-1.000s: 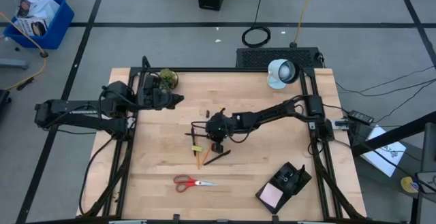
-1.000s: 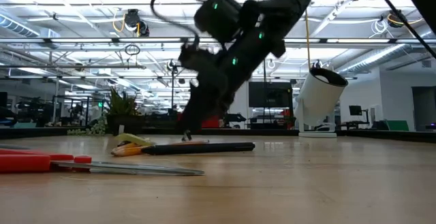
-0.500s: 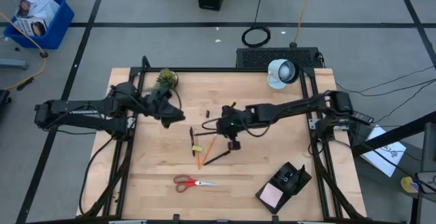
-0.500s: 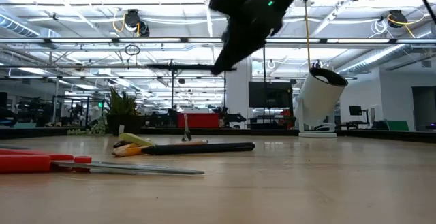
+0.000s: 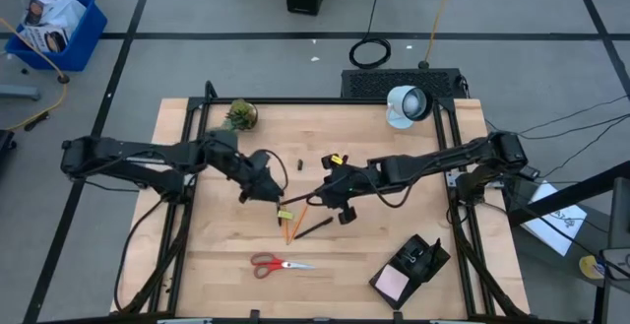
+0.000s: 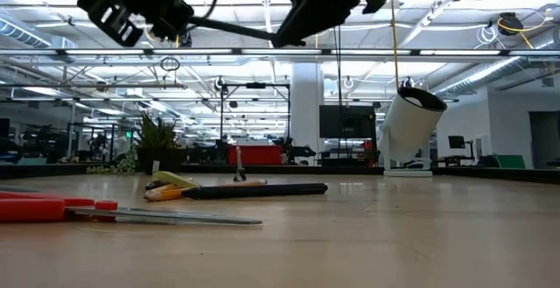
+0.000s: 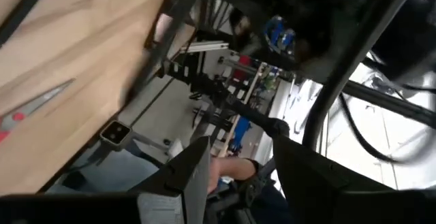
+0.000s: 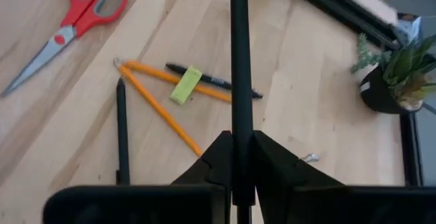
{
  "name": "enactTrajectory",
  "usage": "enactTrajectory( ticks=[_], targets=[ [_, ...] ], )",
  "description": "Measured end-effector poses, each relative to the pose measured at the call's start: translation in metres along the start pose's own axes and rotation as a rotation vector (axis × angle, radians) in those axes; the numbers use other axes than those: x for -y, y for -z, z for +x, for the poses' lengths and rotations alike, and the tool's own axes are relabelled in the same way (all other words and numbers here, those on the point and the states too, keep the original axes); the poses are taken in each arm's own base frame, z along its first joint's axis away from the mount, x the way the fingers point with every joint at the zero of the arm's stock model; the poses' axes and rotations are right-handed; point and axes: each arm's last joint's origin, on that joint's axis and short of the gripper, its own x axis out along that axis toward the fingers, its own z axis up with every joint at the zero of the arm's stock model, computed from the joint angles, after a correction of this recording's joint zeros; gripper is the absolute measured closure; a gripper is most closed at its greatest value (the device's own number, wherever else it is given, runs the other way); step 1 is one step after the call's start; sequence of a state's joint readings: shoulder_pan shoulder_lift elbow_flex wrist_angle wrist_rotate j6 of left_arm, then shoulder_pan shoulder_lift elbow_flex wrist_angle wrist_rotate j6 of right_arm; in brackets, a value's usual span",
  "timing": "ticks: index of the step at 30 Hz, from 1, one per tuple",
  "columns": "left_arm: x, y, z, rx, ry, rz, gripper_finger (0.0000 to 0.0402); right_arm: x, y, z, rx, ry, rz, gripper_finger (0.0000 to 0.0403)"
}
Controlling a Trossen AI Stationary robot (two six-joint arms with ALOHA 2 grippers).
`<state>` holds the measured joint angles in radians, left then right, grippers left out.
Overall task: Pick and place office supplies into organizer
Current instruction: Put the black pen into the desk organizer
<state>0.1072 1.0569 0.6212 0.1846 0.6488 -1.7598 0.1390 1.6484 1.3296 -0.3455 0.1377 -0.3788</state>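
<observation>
Right hand [image 8: 233, 157] clamped on a slim black pen [image 8: 238, 60], lifted above the pale wooden table [image 5: 217, 265]; left hand [image 7: 235, 176] parted, empty.

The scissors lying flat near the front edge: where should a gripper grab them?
Probably from straight above, across the narrow metal blades just beyond the red handles. The scissors lie flat and closed with bare wood on both sides, so fingers could drop either side; the handle loops are wider.
</observation>
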Motion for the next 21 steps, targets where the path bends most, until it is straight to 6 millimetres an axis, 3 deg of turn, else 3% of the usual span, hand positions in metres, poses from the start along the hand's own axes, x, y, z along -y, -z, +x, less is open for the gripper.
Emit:
enactTrajectory(
  ticks=[5,14,21],
  targets=[
    [-0.006,-0.006,0.01,-0.017,-0.033,0.057,0.0236,-0.003,-0.002,-0.001,0.009,-0.014,0.0,0.0369],
    [-0.01,-0.007,0.011,-0.024,-0.057,0.124,0.0236,-0.027,-0.016,-0.007,0.106,-0.089,-0.066,0.0369],
    [-0.01,-0.001,0.015,-0.034,-0.058,0.142,0.0236,-0.021,-0.021,-0.007,0.153,-0.031,-0.065,0.0374]
  ],
)
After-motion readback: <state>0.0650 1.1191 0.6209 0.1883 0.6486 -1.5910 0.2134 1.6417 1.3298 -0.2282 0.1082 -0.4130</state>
